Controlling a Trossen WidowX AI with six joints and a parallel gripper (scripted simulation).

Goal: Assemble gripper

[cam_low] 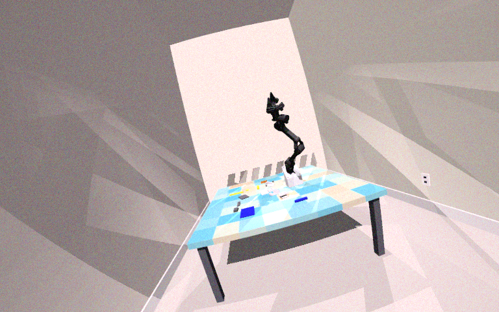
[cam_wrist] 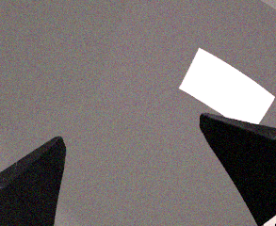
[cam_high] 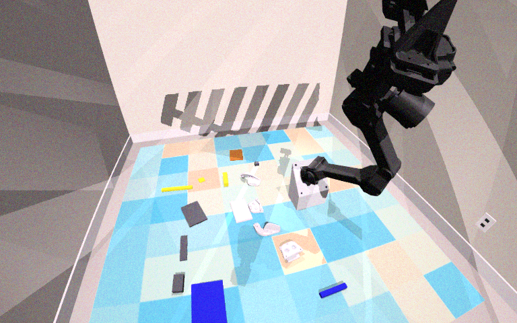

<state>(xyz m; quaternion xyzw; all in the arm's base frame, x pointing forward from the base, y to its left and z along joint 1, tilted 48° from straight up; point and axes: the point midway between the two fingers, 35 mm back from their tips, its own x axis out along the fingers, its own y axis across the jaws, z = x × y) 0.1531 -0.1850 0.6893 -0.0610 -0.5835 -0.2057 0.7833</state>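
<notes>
The black jointed arm (cam_high: 383,148) (cam_low: 290,133) rises from a white box-shaped pedestal (cam_high: 299,198) (cam_low: 292,180), with its black two-fingered tool (cam_high: 430,5) (cam_low: 271,93) (cam_wrist: 133,132) high above the patchwork surface (cam_high: 261,304) (cam_low: 275,217), fingers pointing upward. The tool is wide open and holds nothing; between its fingers the wrist view shows only grey wall, with a bright white patch behind one of them. On the surface, the white blocky gripper base (cam_high: 290,250) (cam_low: 283,196) with two round features on top sits on a peach square. The two white curved jaws lie apart from it and from each other: the nearer jaw (cam_high: 267,229) (cam_low: 273,192) is near the base, the farther jaw (cam_high: 250,178) (cam_low: 269,184) well apart from it. Between the jaws is a small white plate-like part (cam_high: 255,206), probably the housing plate, beside a flat white rectangular slab (cam_high: 240,210); whether these two touch is unclear. The jaws are off the base, and the assembly is unclosed. Elsewhere lie a blue rectangular panel (cam_high: 208,302) (cam_low: 247,211), a blue bar (cam_high: 332,290) (cam_low: 301,199), a long yellow bar (cam_high: 176,188) (cam_low: 236,193), a dark grey plate (cam_high: 194,213) (cam_low: 243,197) and an orange square (cam_high: 235,155) (cam_low: 264,181).
</notes>
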